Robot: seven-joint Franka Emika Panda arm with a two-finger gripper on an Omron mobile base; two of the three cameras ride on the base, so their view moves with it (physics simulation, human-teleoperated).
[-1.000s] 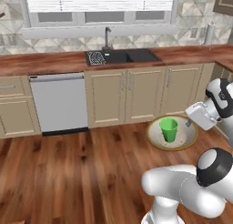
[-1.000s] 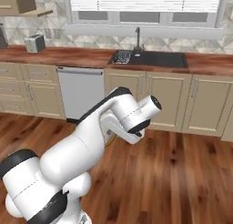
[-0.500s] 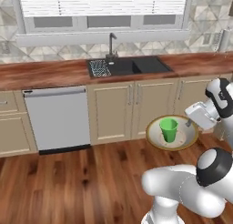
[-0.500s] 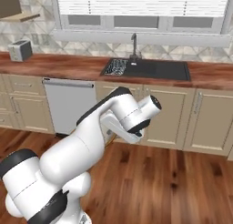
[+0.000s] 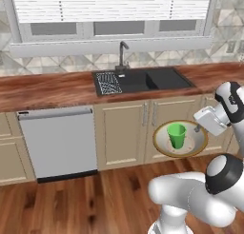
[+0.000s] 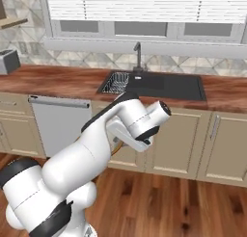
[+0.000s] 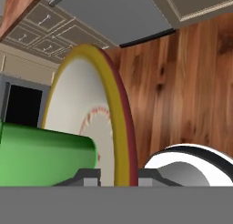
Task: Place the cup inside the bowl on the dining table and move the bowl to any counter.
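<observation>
Tool (image 5: 199,128) pinches the bowl (image 5: 164,143) by its right rim in the left base view — jaws narrow, clamped on the rim — and carries it in the air in front of the beige cabinets, below the bench (image 5: 52,88) with the black sink (image 5: 143,80). The cup (image 5: 177,135) stands upright inside the bowl.

From the right base view the white arm hides the load; the bench (image 6: 62,79) lies ahead and higher than the hand.

Hand view: the bowl's (image 7: 82,127) tan rim sits between the finger tips, the cup (image 7: 43,152) just beside it.

Best done slowly — lift above the bench edge first, keep the bowl level so the cup doesn't topple, then set down well clear of the sink.
</observation>
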